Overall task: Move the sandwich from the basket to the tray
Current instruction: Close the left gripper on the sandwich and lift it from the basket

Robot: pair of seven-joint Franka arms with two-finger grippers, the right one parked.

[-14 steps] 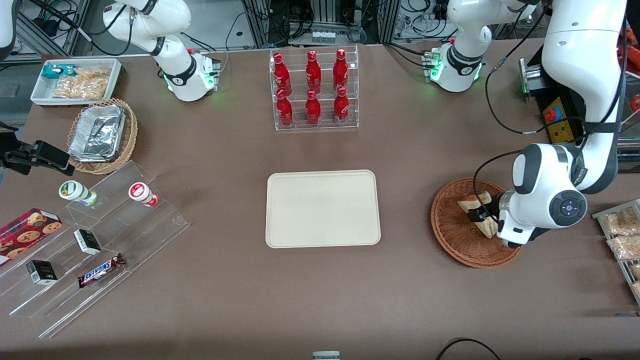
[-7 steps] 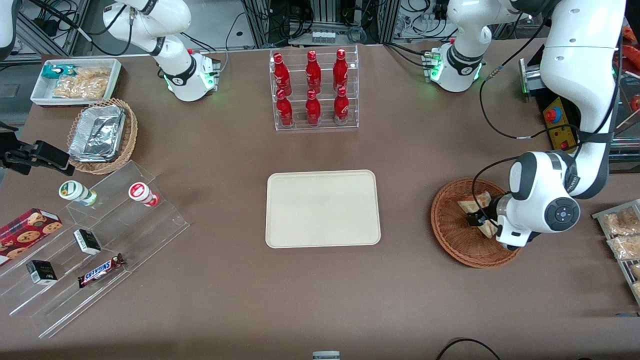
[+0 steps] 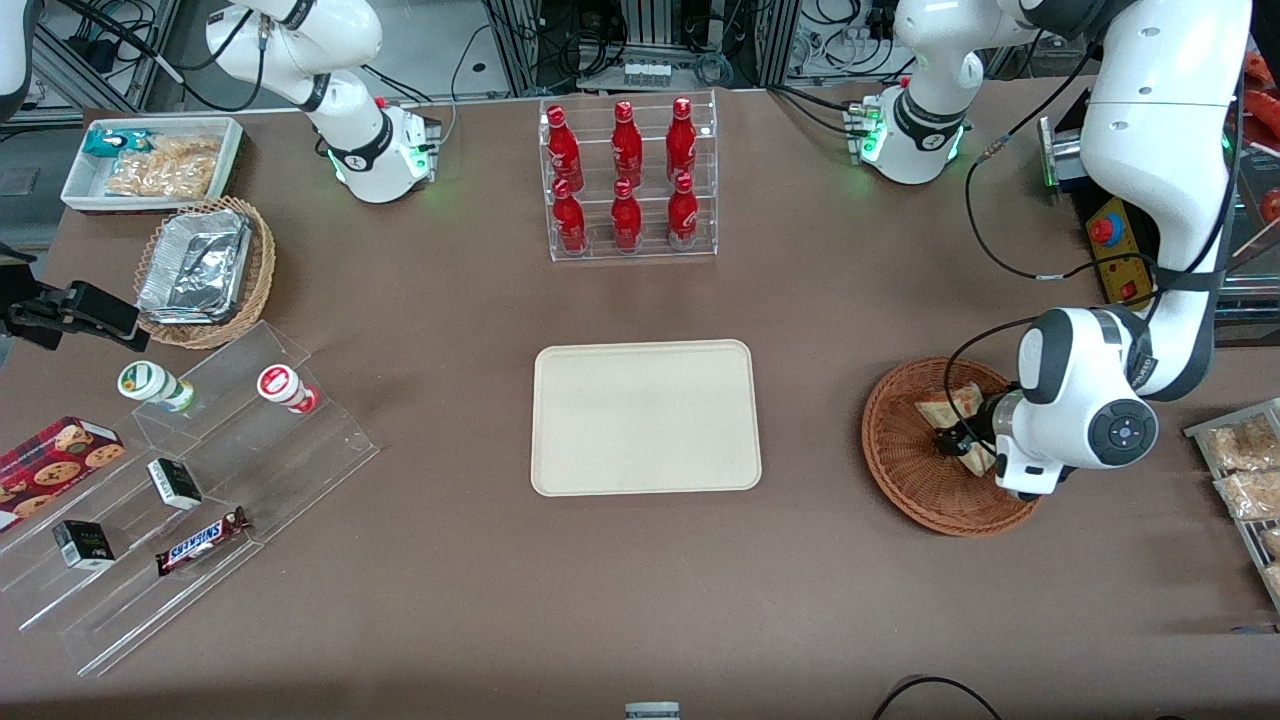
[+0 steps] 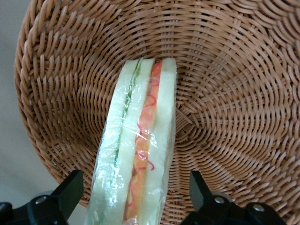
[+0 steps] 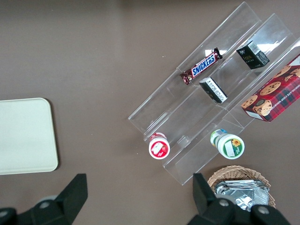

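The sandwich (image 4: 138,150), a plastic-wrapped wedge of white bread with green and orange filling, stands on edge in the reddish-brown wicker basket (image 4: 225,93). My left gripper (image 4: 133,192) is open and straddles the sandwich, one finger on each side with a gap to the wrap. In the front view the gripper (image 3: 955,440) is down inside the basket (image 3: 900,470) toward the working arm's end of the table, over the sandwich (image 3: 945,408), which the wrist partly hides. The cream tray (image 3: 645,416) lies flat mid-table with nothing on it.
A clear rack of red bottles (image 3: 627,180) stands farther from the front camera than the tray. Bagged snacks on a rack (image 3: 1245,470) sit beside the basket at the table's end. Acrylic shelves with snacks (image 3: 180,480) and a foil-tray basket (image 3: 205,270) lie toward the parked arm's end.
The wrist has sunk slightly lower into the basket. The sandwich has stayed put.
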